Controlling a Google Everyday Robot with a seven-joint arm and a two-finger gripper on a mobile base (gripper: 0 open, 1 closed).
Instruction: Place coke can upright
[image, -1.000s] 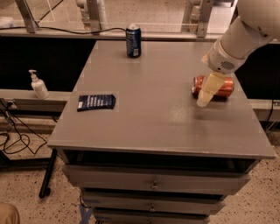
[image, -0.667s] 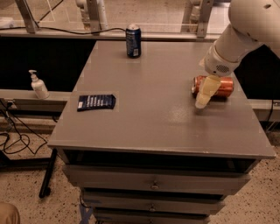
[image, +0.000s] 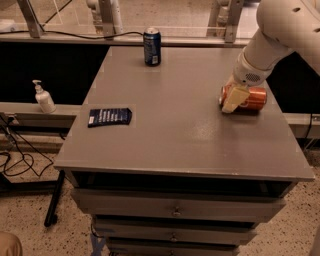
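Observation:
The coke can (image: 253, 98), red-orange, lies on its side on the grey table (image: 175, 125) near the right edge. My gripper (image: 234, 99) reaches down from the upper right on the white arm (image: 280, 35) and sits over the can's left end, covering that end. The can rests on the table top.
A dark blue can (image: 151, 46) stands upright at the table's back edge. A dark blue flat packet (image: 109, 116) lies near the left edge. A soap dispenser (image: 44, 97) stands on a ledge to the left. Drawers are below the table's front.
The arm has shifted slightly to the left and the gripper sits a little closer over the can's left end. The can has not moved.

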